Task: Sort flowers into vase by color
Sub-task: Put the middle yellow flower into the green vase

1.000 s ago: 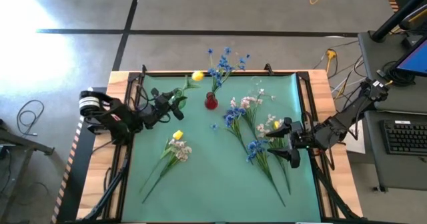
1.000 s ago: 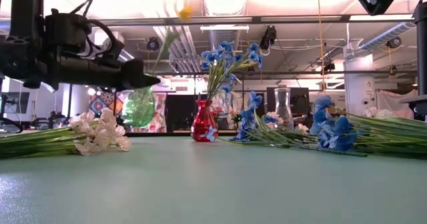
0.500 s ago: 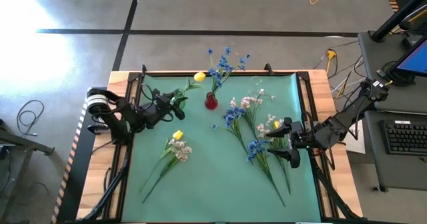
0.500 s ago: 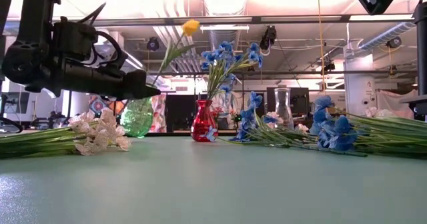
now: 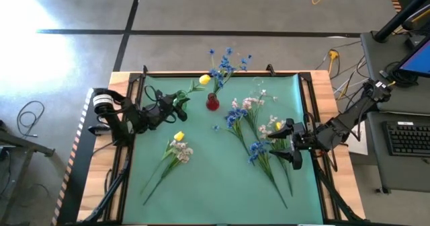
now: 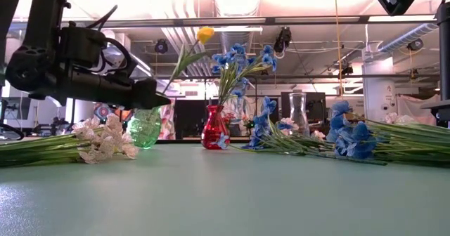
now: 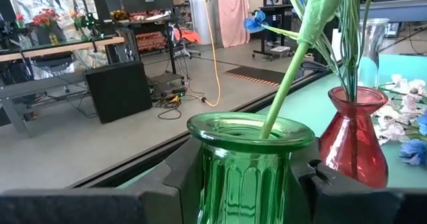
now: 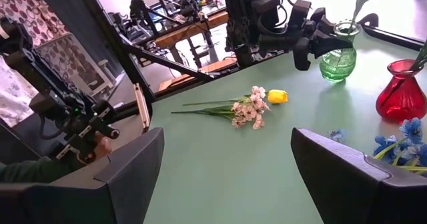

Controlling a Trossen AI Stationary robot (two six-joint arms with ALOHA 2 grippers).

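Observation:
A green glass vase stands at the table's far left with a yellow flower in it, the stem leaning on the rim. My left gripper reaches it level and is shut on it. A red vase holds blue flowers. A yellow bud and a pink-white spray lie at the left. Blue and pink-white flowers lie in a heap at the right. My right gripper hangs open above that heap, with nothing between its fingers. My left gripper pinches the green vase's ribbed body, below the rim, between its two fingers. The fingers lie level and come from the table's left side. The vase stands upright, with its base down at the table's surface in the low view.
A clear glass vase stands behind the right heap, near the far edge. The middle of the near half of the green mat is bare. Black frame rails run along the table's sides.
My left gripper has sunk toward the table with the green vase. The vase, which hung lifted and tilted a second ago, now stands upright with its base down. The yellow flower has come lower with it and leans toward the red vase.

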